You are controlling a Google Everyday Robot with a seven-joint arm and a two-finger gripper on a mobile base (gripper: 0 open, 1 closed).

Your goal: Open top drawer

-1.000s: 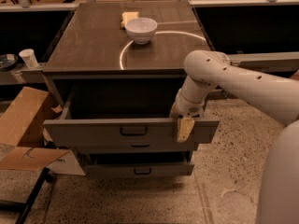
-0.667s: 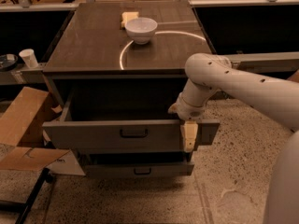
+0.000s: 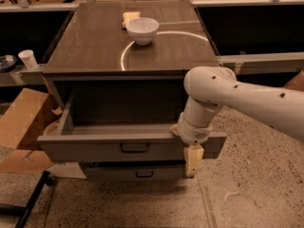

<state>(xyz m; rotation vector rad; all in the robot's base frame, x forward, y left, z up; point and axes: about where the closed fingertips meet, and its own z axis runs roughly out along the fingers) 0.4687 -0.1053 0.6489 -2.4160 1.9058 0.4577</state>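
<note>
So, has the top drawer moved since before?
Yes: the top drawer came further out from the cabinet, toward the camera; the tool is at its front.

Dim, warm light from above. A curved glare streak crosses the tabletop [image 3: 90, 42]. Deep shadow fills the open top drawer [image 3: 85, 149]; the gripper [image 3: 192, 162] at its front right edge is softly lit.

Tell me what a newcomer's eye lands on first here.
The bulky white robot arm reaches in from the right, its gripper at the right end of the front of the wide grey-brown top drawer. That drawer stands well open, showing its plain grey inside. A white bowl sits on the dark cabinet top behind.
</note>
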